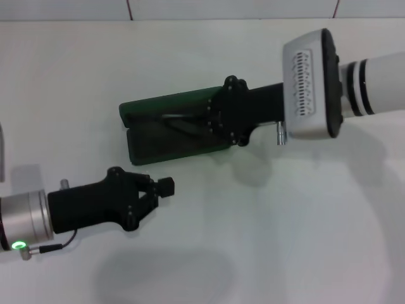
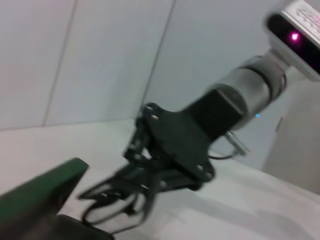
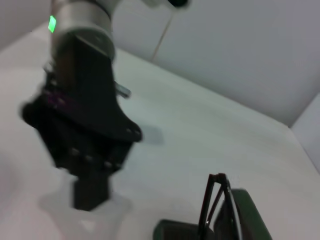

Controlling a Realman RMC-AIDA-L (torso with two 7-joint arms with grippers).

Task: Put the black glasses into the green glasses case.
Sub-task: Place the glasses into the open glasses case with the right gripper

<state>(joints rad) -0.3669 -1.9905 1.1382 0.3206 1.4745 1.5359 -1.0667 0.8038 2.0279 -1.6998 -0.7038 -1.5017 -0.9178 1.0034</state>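
Over the open green glasses case [image 1: 166,126] at table [image 1: 304,240] centre, the right gripper [image 2: 117,202] pinches the black glasses [image 3: 215,202] — frame just above the dark lining. Near left, the left gripper [image 1: 166,185] hovers, fingers pressed together.

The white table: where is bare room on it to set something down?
The white table is bare beside the left claw, toward the robot's right, and behind the green glasses case. It is crowded at the open case, where the right claw holds the black glasses.
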